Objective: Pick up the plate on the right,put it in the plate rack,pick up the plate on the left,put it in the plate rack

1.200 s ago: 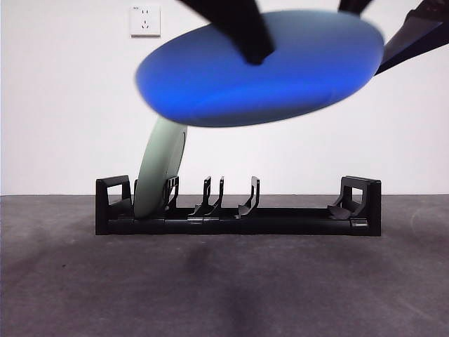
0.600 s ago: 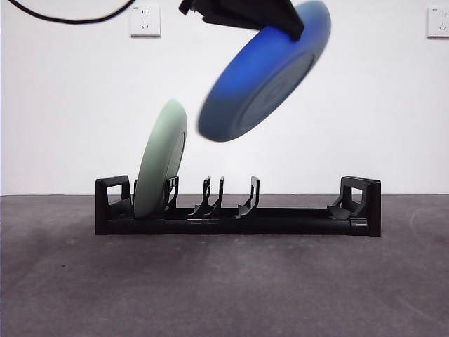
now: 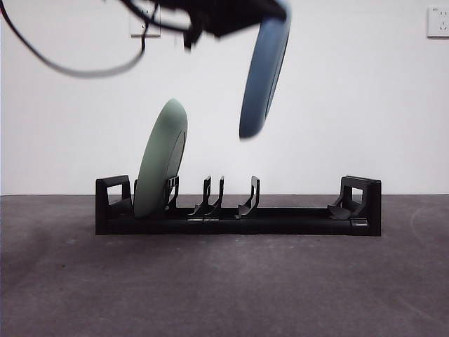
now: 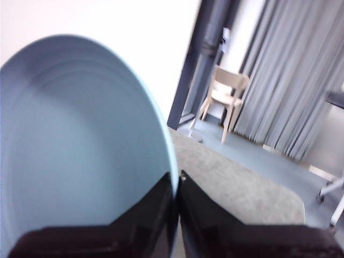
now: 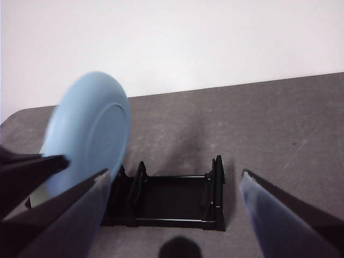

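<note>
A blue plate [image 3: 265,70] hangs almost upright and edge-on, high above the middle prongs of the black plate rack [image 3: 238,219]. My left gripper [image 3: 224,15] is shut on the plate's upper rim. In the left wrist view its black jaws [image 4: 176,185] pinch the rim of the blue plate [image 4: 80,150]. A pale green plate [image 3: 161,158] stands tilted in the rack's left slot. My right gripper [image 5: 176,174] is open and holds nothing. It looks down on the blue plate [image 5: 91,134] and the rack [image 5: 172,200] from a distance.
The rack sits on a dark grey table [image 3: 224,288] before a white wall. A black cable [image 3: 77,69] loops down from the left arm at the upper left. A white socket [image 3: 438,21] is on the wall at the upper right.
The blue plate has swung from a flat tilt to nearly upright and edge-on, above the rack's middle. The second arm has left the front view's upper right.
</note>
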{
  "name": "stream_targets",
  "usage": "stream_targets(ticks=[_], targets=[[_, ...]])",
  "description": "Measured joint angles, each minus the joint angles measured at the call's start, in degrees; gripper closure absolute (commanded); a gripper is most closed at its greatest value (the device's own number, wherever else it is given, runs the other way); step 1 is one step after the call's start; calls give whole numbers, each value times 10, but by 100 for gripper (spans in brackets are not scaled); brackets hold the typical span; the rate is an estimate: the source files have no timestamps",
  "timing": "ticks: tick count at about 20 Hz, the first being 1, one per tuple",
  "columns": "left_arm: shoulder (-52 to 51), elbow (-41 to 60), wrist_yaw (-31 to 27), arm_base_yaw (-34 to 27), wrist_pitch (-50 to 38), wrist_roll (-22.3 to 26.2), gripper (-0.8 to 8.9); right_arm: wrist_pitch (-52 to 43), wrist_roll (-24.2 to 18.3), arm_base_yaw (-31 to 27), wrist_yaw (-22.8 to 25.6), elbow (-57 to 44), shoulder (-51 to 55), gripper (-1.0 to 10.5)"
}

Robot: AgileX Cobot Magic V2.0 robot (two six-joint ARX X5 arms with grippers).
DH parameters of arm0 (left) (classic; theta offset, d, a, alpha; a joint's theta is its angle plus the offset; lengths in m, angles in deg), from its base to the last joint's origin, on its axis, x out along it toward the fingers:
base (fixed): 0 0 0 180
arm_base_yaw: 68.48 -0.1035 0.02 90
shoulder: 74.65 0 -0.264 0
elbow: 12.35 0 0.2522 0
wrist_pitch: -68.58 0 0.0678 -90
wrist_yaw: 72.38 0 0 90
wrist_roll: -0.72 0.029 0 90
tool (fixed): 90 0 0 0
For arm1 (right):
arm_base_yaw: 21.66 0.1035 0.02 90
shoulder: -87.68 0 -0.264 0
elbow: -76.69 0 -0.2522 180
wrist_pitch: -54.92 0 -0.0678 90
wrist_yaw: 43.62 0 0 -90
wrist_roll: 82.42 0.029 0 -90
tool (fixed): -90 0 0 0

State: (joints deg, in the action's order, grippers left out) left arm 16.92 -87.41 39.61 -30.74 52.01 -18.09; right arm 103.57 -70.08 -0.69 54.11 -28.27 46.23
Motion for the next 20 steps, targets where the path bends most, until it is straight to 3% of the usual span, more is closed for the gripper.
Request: stream_targets(ticks=[8, 20], targets=[[54, 1, -20, -30, -100, -99, 823, 0, -12, 0, 26, 0, -15, 541], [75, 1, -47, -43, -98, -114, 823, -7, -14, 0, 28, 0, -57, 541]])
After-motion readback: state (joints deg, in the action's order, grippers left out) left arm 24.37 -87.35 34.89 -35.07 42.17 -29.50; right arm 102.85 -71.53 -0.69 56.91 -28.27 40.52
